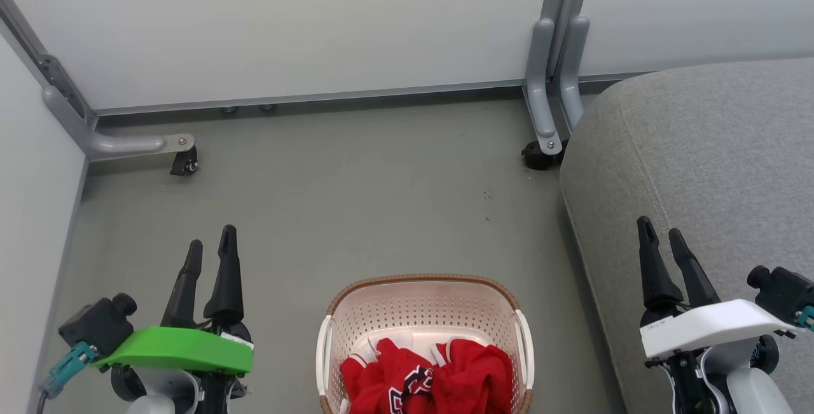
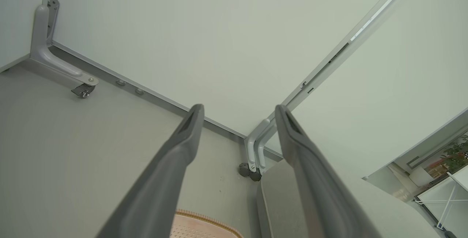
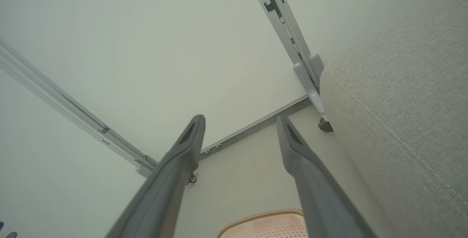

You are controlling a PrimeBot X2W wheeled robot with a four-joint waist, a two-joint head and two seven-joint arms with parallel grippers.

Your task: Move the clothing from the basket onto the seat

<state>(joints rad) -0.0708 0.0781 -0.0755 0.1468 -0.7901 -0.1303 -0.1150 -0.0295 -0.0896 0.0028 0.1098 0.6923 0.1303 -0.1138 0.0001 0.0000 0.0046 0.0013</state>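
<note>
The grey seat [image 1: 699, 166] stands at the right of the floor [image 1: 356, 198]. The cream basket [image 1: 420, 278] sits on the floor beside the seat, apart from it, with the red clothing [image 1: 470, 379] heaped inside at its near end. The left gripper [image 1: 212, 239] and right gripper [image 1: 659, 228] flank the basket, each with its fingers spread apart and nothing between them; the right one is seen against the seat.

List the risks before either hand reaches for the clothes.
1. The clothes lie bunched in the basket; a pinch may catch one fold and drop it.
2. The basket stands loose on the floor; snagged fabric might tip it.
3. The right hand is close to the seat and may clip it.
</note>
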